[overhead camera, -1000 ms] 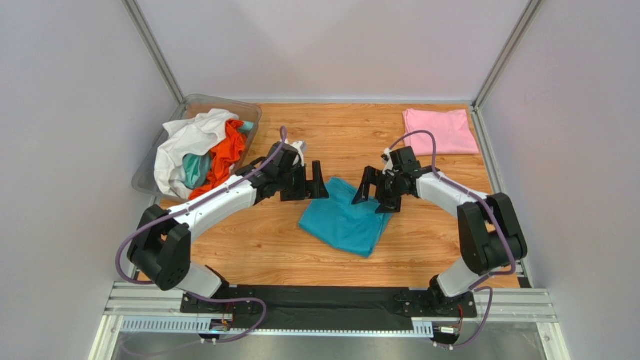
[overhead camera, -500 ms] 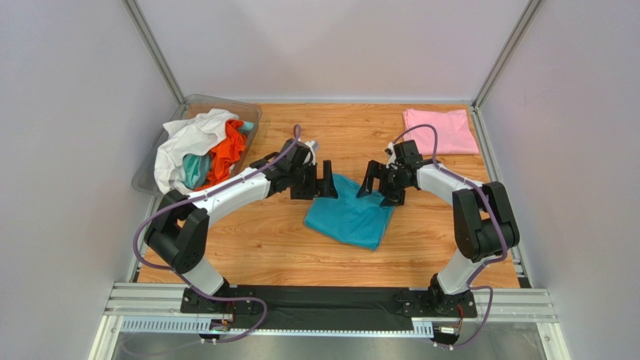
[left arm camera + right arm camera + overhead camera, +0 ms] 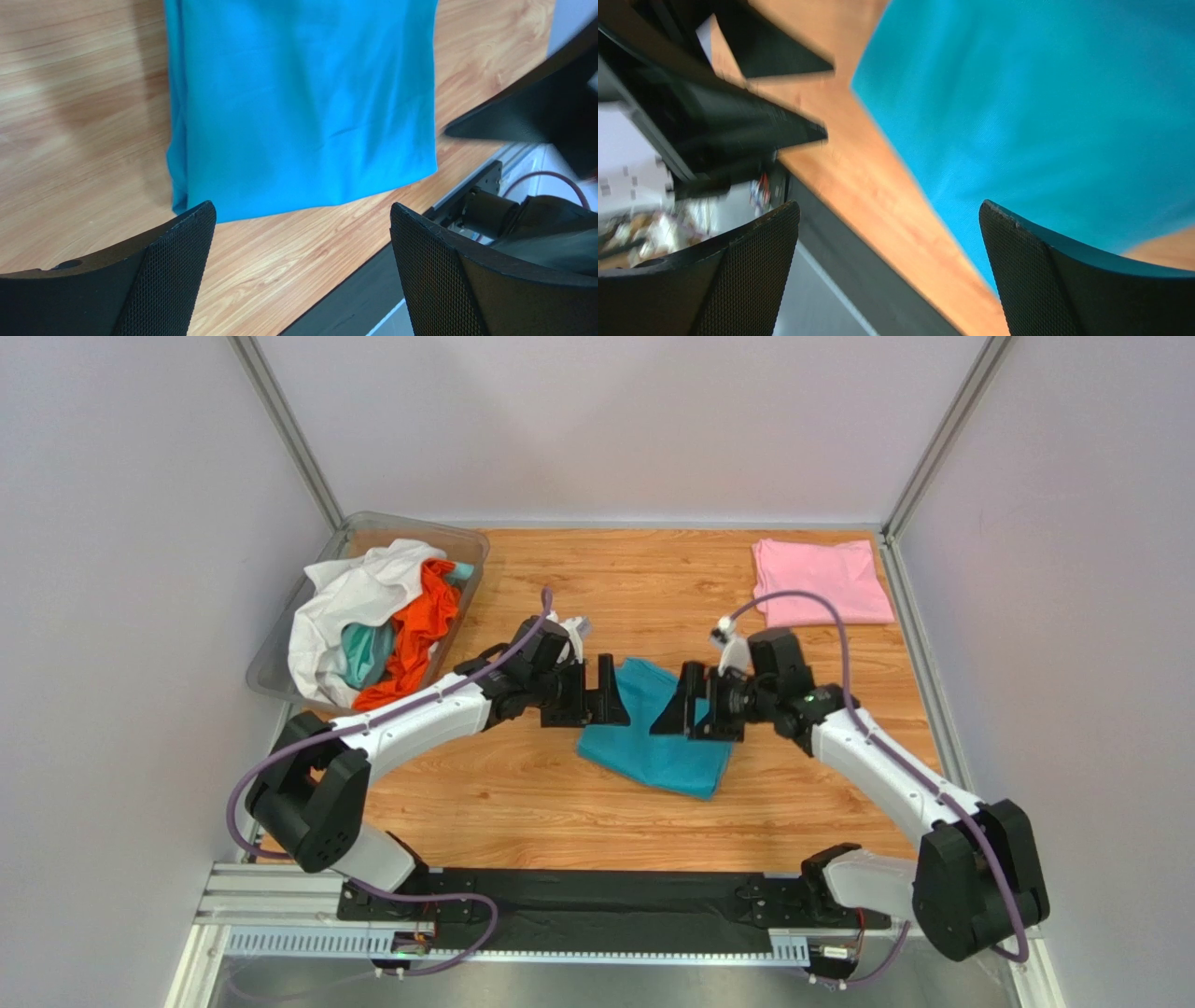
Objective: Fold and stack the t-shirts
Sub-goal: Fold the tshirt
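At the far left corner of the table (image 3: 491,784), a clear bin (image 3: 269,669) holds a crumpled pile of shirts (image 3: 379,609) in white, orange and aqua. Nearer the middle, my left gripper (image 3: 582,703) hovers at the left side of the teal shirt (image 3: 657,745), fingers wide apart and holding nothing. The teal shirt lies flat at the middle of the table. My right gripper (image 3: 699,711) faces the left one from the shirt's right side, its fingers also spread wide and empty. At the far right corner lies the pink shirt (image 3: 824,581), folded, well apart from everything else.

The risk I see is that my two grippers are near each other and could knock together if both close in at once. Pinching only the top layer would pull the fold open, and an uneven lift would let the bundle sag and skew.

The teal shirt is a smooth, neat rectangle, layered at its edges, faintly creased, and set slightly askew to the table's edges.
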